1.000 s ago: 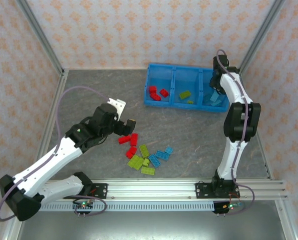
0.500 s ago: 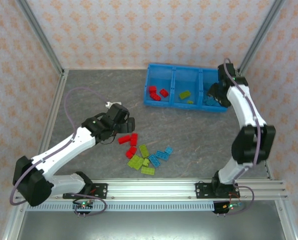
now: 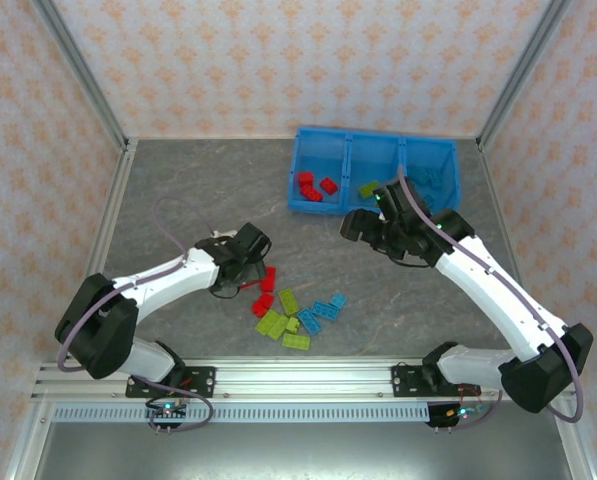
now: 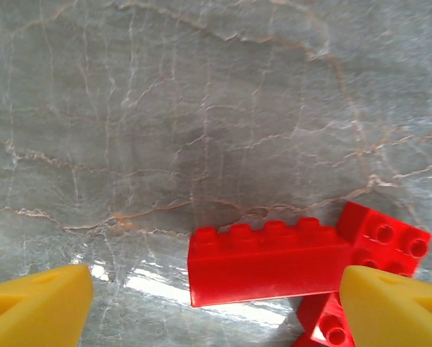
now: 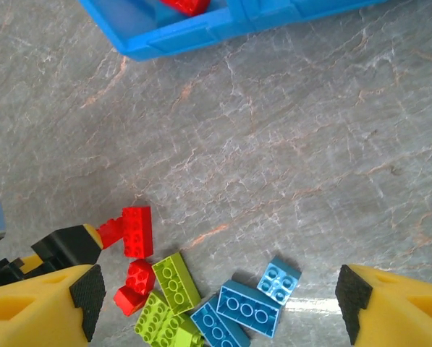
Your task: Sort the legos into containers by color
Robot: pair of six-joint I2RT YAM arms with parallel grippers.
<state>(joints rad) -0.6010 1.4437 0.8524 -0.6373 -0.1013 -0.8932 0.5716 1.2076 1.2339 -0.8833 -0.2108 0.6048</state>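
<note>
Grey table (image 3: 178,200) | left end effector (image 4: 216,303) lowered, spread over red legos (image 4: 266,264) | right end effector (image 5: 216,296) left bin (image 3: 323,208), spread, empty

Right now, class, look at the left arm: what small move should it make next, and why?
Probably ease the left gripper down and close it on the long red brick. The jaws stand open on either side of that brick, nothing is held, and the bin already has red bricks in its left compartment.
</note>
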